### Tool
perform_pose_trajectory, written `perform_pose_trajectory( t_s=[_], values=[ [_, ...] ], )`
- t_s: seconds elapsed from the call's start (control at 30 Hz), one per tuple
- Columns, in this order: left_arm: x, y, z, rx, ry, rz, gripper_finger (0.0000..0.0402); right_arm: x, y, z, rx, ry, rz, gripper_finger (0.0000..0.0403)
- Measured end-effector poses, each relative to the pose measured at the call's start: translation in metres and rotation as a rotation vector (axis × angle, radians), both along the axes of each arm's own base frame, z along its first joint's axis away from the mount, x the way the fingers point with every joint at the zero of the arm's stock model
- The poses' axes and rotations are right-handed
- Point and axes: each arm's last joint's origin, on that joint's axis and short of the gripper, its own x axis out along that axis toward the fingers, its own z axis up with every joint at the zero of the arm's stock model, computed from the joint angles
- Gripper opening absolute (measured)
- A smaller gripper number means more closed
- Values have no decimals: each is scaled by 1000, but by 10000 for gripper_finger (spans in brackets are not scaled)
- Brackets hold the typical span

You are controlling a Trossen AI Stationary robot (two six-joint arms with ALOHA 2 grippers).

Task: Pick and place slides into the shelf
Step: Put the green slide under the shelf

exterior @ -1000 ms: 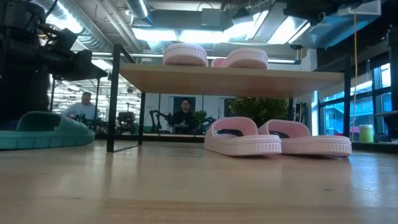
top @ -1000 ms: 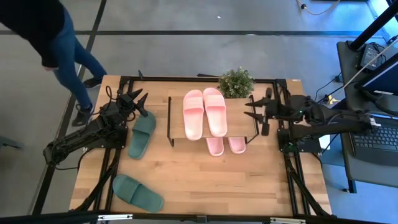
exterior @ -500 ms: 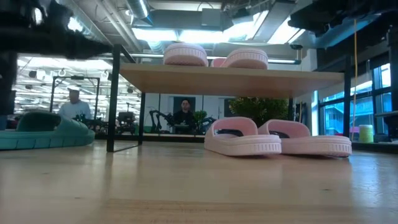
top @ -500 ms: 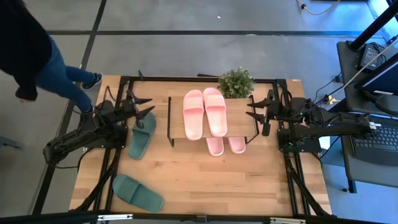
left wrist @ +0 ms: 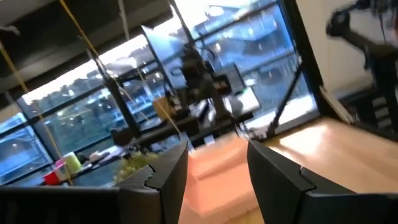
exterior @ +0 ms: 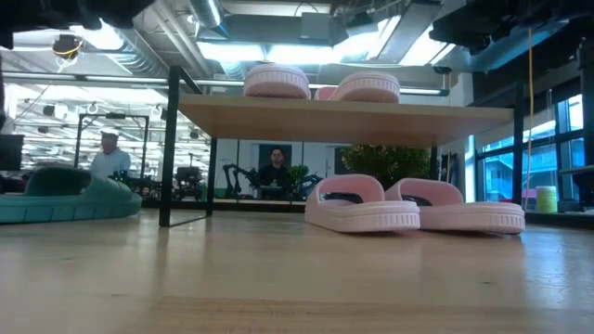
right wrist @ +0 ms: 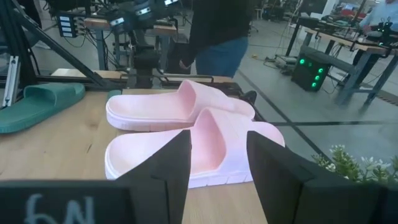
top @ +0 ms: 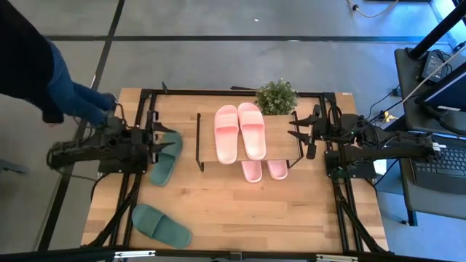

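Slides sit in three places: one light pink pair [top: 239, 131] on the shelf's [top: 280, 145] pale wood top board, a second pink pair [top: 263, 170] on the counter [top: 240, 211] under that board, heels poking out at its near edge, and two dark green slides loose on the counter. One green slide [top: 166, 157] lies just left of the shelf; the other green slide [top: 161, 225] rests near the front left corner.

The left pincer [top: 153, 140] hangs empty beside the nearer green slide, fingers apart. The right pincer [top: 301, 133] waits at the shelf's right end, fingers parted, holding nothing.

Judged from this, the pink pairs are stowed and the green pair remains. The next move likely calls for the left pincer to drop onto the nearer green slide and grip its strap or edge.

The slides look soft, moulded and matte, with wide arched straps; the shelf legs are thin black metal.
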Motion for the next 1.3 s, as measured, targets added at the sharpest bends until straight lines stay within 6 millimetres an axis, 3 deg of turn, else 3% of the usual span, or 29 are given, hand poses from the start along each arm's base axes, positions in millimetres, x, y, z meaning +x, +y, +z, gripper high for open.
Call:
perform_pose_trajectory(
  t_s=[0.17,0.5,0.73,0.93,1.13,1.3],
  values=[
    [16,-7,-3,81,113,17,159,0,0,0,0,1,0,157],
    [34,-27,36,205,538,316,159,0,0,-2,1,23,0,157],
    [37,-43,58,173,689,459,159,0,0,-3,2,31,0,157],
    [53,-58,40,216,881,481,159,-1,0,-6,4,69,0,157],
    [67,-66,19,-35,968,604,158,-1,0,-8,6,87,0,157],
    [82,-75,0,-105,1075,637,151,-1,0,-8,-17,93,4,157]
  ],
)
